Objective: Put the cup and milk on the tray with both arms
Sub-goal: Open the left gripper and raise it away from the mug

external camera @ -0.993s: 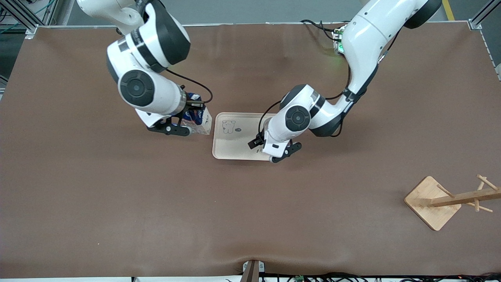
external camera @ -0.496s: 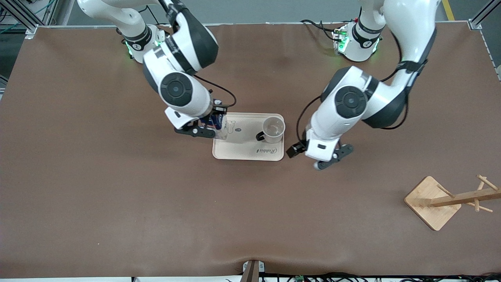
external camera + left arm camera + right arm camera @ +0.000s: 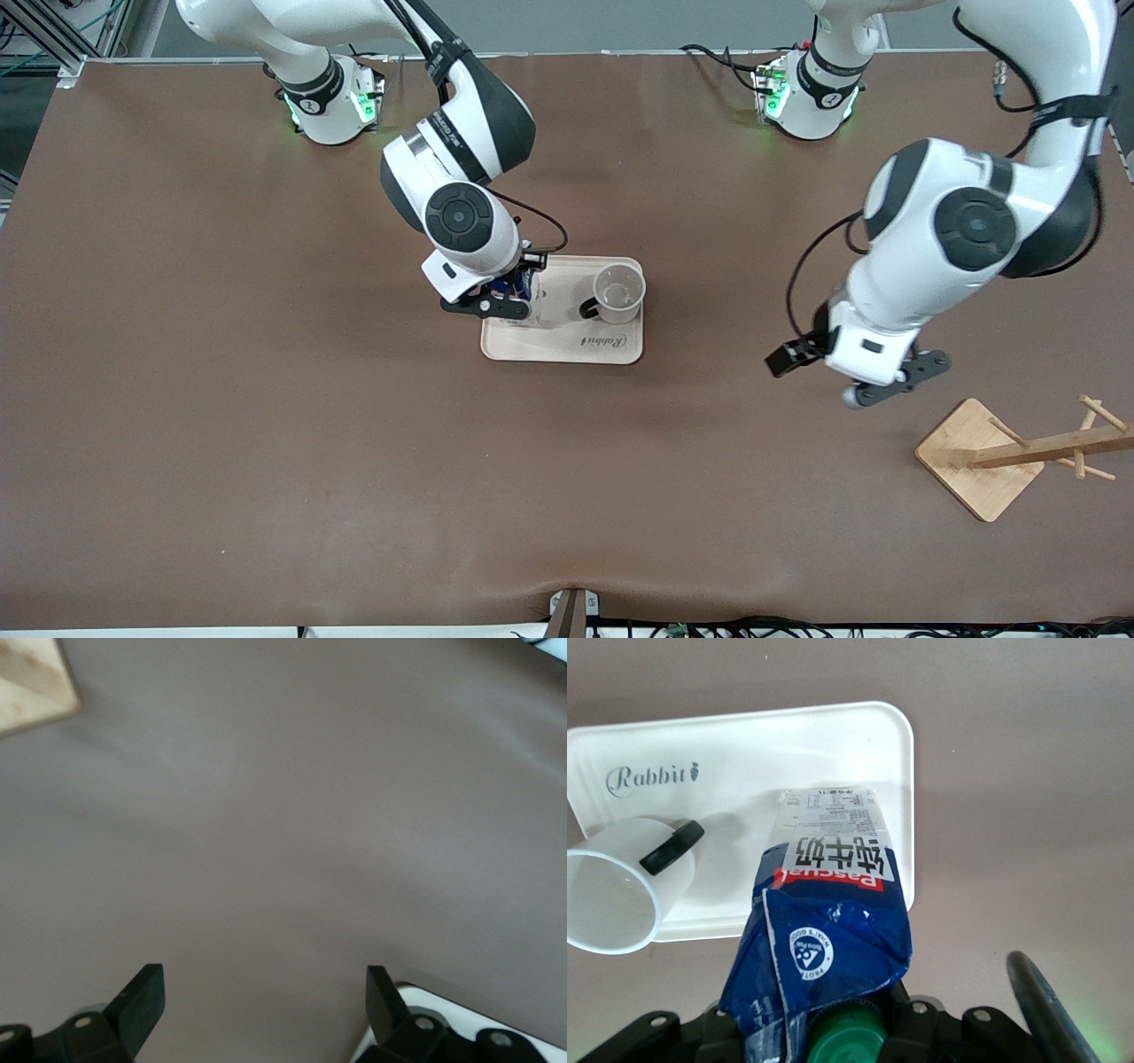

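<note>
The cream tray (image 3: pixel 567 344) lies mid-table. The white cup (image 3: pixel 618 292) stands upright on its end toward the left arm, black handle turned toward the tray's middle. My right gripper (image 3: pixel 496 304) is shut on the top of the blue milk carton (image 3: pixel 514 286), over the tray's end toward the right arm. In the right wrist view the milk (image 3: pixel 833 904) hangs tilted, green cap up between the jaws, its pale base down at the tray (image 3: pixel 744 762) beside the cup (image 3: pixel 620 895). I cannot tell whether it rests there. My left gripper (image 3: pixel 877 385) is open and empty over bare table.
A wooden rack (image 3: pixel 979 458) with pegs stands near the left arm's end, nearer the camera than the left gripper; its base corner (image 3: pixel 27 682) shows in the left wrist view. Both arm bases (image 3: pixel 802 89) stand along the table's robot edge.
The right gripper carried the milk from the table beside the tray to over the tray. The left gripper left the cup standing on the tray and swung off toward the wooden rack.
</note>
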You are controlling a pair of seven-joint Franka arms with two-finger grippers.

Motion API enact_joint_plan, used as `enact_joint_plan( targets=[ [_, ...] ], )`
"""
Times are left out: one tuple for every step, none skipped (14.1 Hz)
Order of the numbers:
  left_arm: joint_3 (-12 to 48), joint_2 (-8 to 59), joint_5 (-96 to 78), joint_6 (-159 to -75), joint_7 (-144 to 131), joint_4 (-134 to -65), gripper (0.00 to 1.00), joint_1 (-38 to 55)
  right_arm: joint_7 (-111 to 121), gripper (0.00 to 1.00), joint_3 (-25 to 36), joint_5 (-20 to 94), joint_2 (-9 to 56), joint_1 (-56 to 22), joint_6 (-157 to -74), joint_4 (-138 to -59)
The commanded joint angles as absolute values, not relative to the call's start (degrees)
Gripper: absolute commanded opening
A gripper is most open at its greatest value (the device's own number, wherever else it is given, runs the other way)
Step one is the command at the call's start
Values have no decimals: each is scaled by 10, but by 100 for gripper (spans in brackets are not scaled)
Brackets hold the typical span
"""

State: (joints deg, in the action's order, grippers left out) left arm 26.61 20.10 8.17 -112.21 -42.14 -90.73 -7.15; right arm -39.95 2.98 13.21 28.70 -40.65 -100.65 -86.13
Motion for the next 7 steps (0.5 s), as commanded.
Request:
enact_joint_plan(
  targets=[
    [269, 160, 94, -1094, -382, -914, 100, -97, -390, 0, 36, 120, 303, -422, -1002, -847],
    [269, 148, 94, -1074, -381, -906, 100, -104, -389, 0, 35, 117, 307, -422, -1001, -847],
    [268, 140, 94, -1054, -373, -893, 100, -115, -382, 0, 35, 117, 308, -423, -1001, -849],
    [269, 135, 97, -1029, -349, -875, 100, -128, -368, 0, 35, 117, 311, -424, -1001, -851],
    [269, 130, 97, -998, -319, -855, 100, -135, -358, 0, 35, 117, 313, -425, -1001, -851],
    [268, 125, 97, -972, -295, -840, 100, -137, -355, 0, 35, 117, 314, -425, -1001, -852],
    [269, 123, 97, -949, -274, -832, 100, -144, -355, 0, 35, 115, 316, -425, -1001, -852]
  ],
)
